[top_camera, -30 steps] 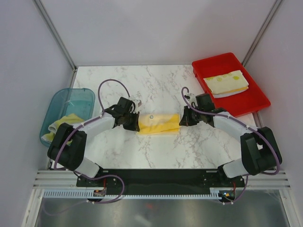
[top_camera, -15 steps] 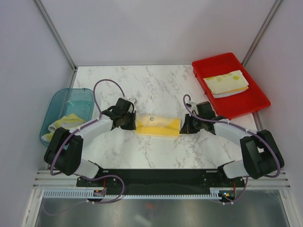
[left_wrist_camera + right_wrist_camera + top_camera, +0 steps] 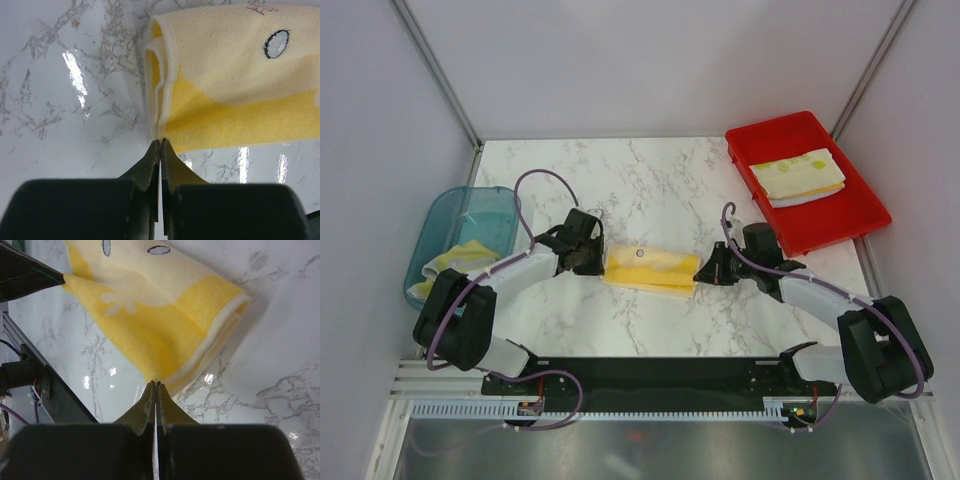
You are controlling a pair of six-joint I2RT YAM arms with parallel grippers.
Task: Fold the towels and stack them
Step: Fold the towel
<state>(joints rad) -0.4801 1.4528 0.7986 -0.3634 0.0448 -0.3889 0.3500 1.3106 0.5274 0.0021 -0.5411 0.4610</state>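
Where walls (image 3: 650,60) enclose the marble table (image 3: 660,180), left gripper (image 3: 160,146) and right gripper (image 3: 156,386) pinch one yellow towel (image 3: 650,268).

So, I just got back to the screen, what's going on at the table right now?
Both arms are working on the yellow towel in the middle of the marble table. The left gripper is shut on a corner at one end and the right gripper is shut on a corner at the other, with the cloth already doubled over. A stack of folded towels lies in the red tray. One more towel sits crumpled in the teal tub.
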